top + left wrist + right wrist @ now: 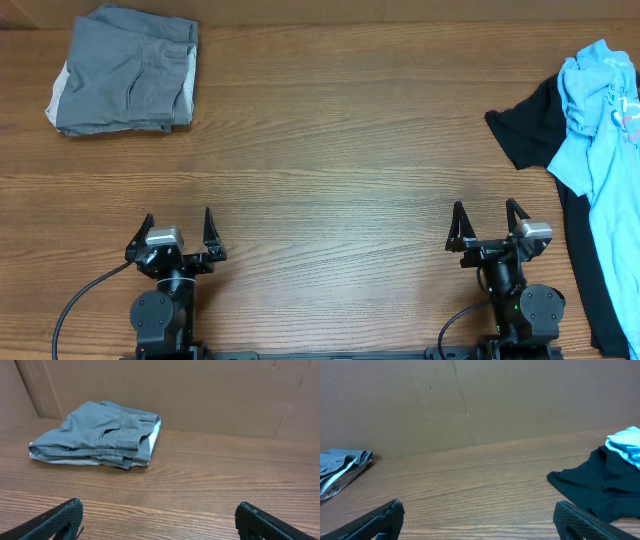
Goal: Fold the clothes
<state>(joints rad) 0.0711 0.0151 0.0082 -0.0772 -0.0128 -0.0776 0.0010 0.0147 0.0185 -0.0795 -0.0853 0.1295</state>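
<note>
A light blue T-shirt [605, 110] lies crumpled on top of a larger black T-shirt [575, 190] at the table's right edge. In the right wrist view the black T-shirt [595, 485] and a corner of the light blue T-shirt [627, 442] show at the far right. My left gripper [178, 232] rests open near the front left, empty. My right gripper [489, 225] is open and empty too, a little left of the black shirt. In the wrist views, both the left gripper [159, 512] and the right gripper [479, 512] hover over bare wood.
A folded grey garment [125, 70] sits at the back left corner, also seen ahead in the left wrist view as the grey garment [97, 435]. A brown cardboard wall [470, 400] closes off the back of the wooden table [330, 150].
</note>
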